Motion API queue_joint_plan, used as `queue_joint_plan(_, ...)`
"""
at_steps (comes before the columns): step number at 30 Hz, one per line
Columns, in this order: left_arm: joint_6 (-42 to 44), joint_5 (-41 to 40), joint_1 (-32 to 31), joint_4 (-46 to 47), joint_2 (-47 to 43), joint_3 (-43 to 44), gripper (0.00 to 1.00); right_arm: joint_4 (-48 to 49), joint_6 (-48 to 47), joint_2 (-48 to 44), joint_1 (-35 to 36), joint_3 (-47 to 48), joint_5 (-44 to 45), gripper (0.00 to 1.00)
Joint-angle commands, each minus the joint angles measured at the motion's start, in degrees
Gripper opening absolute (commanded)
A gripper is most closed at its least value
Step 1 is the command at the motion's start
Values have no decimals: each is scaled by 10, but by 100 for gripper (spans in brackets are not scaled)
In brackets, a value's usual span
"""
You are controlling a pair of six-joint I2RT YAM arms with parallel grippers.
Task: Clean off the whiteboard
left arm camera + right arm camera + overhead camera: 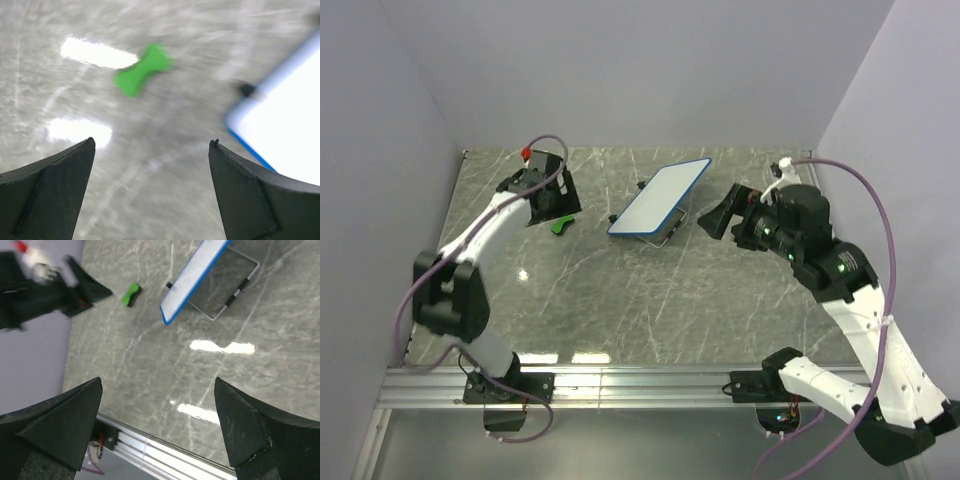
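Note:
The whiteboard (658, 197) stands tilted on its wire stand at the middle back of the table, its white face bare of marks. It also shows in the left wrist view (285, 135) and at a slant in the right wrist view (192, 277). A small green eraser (560, 225) lies on the table left of the board; it also shows in the left wrist view (142, 75) and the right wrist view (131, 294). My left gripper (563, 198) is open and empty, just above the eraser. My right gripper (718, 215) is open and empty, right of the board.
The grey marble table (620, 300) has a metal rail (620, 385) along its near edge. Lilac walls close in the back and both sides. The board's wire stand (232, 295) juts out behind the board toward the right arm.

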Motion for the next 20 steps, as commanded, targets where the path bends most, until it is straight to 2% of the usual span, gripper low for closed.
queue_joint_plan(1, -49, -61, -62, 24, -139, -42, 99, 78, -29, -76, -3, -41, 1, 100)
queue_joint_plan(4, -84, -85, -92, 37, -232, -91, 99, 66, -28, -99, -4, -49, 22, 100)
queue_joint_plan(9, -92, -138, -114, 16, -346, -100, 99, 42, -53, -125, 6, -55, 29, 100)
queue_joint_plan(14, -87, -172, -115, -30, -396, -74, 100, 50, -49, -162, 10, -102, 17, 100)
queue_joint_plan(20, -74, -209, -115, -58, -395, -72, 100, 35, -59, -183, 16, -110, 9, 100)
